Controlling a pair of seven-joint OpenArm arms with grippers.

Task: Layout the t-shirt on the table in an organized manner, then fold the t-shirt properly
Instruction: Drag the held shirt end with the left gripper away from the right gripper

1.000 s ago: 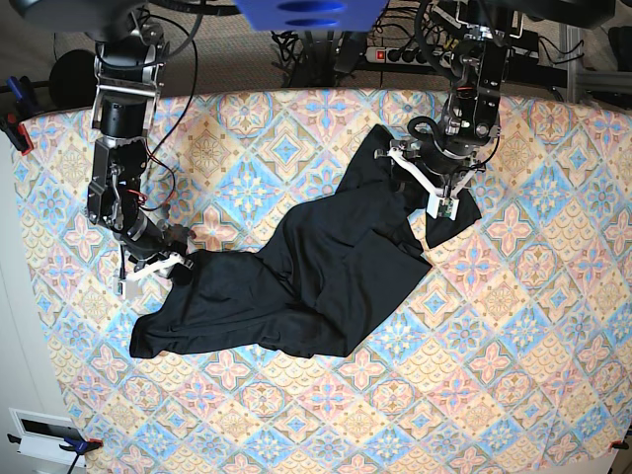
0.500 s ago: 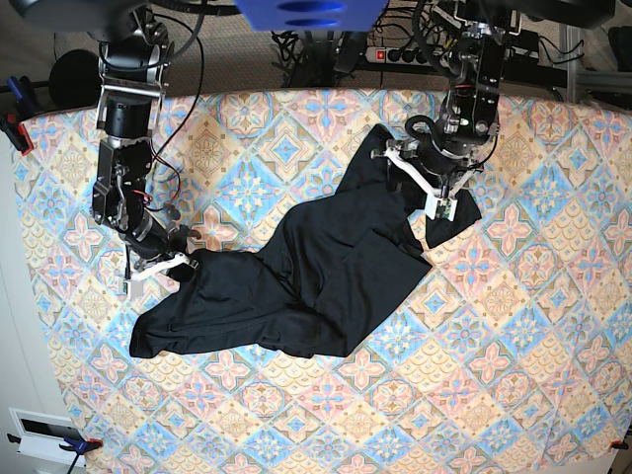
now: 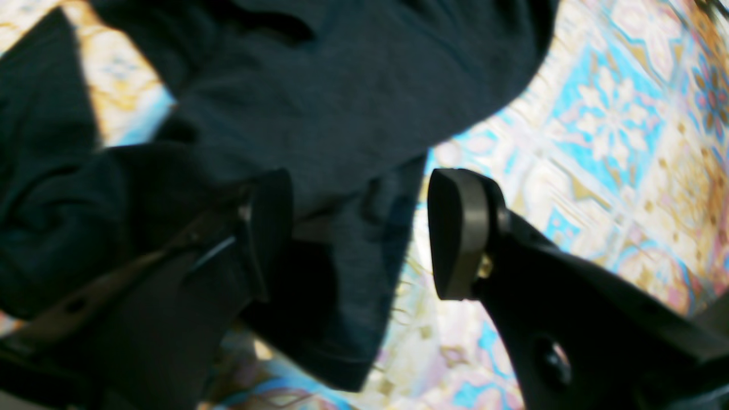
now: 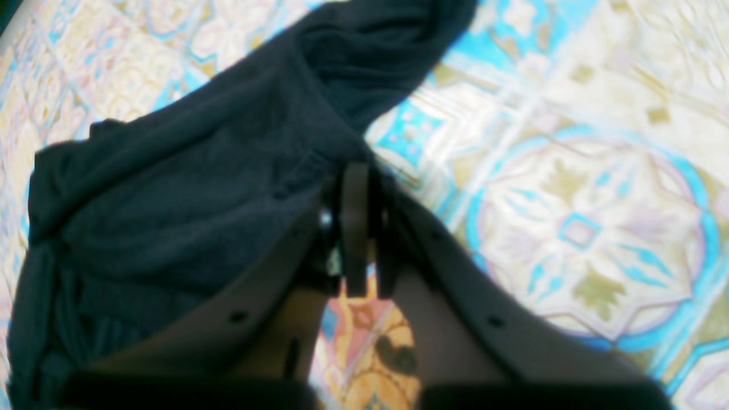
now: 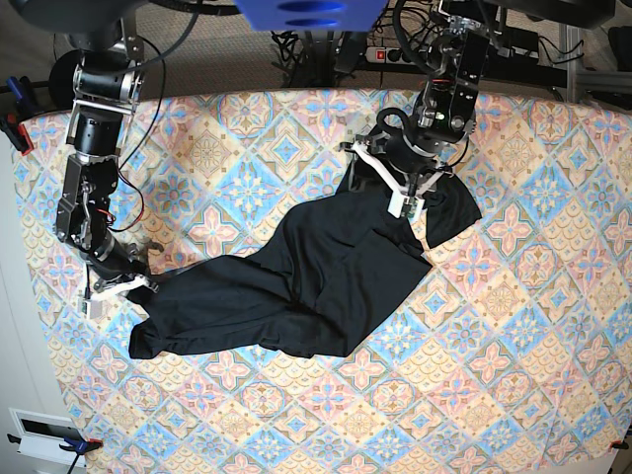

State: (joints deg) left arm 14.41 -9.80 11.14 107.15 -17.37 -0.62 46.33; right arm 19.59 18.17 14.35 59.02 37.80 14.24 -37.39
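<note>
Right hand [image 4: 356,228]: jaws closed flat together, with a pinch of black cloth apparently caught at the tips, at the lower-left end of the shirt in the base view [image 5: 111,286].

Left hand [image 3: 359,233]: jaws held wide apart, nothing gripped; one finger pad [image 3: 455,228] is seen over bare bench cloth, the other over dark fabric, so that a shirt edge lies in the gap. In the base view it is placed over the upper-right part of the garment [image 5: 403,188].

Long-sleeved t-shirt [image 5: 316,267]: black, plain, crumpled, not yet spread. Its long axis is judged to run diagonally from the right hand up to the left hand, one end at each; a loose flap is left just beyond the left hand.

Step in hand, as judged: layout, with the right end secured and the left end still to be gripped before the cloth can be drawn taut.

Bench [image 5: 513,346]: covered in pastel diamond-tile cloth with floral motifs, wide bare margins on the right and near sides.

Room: cables and a power strip [image 5: 400,54] are noted behind the far edge.
</note>
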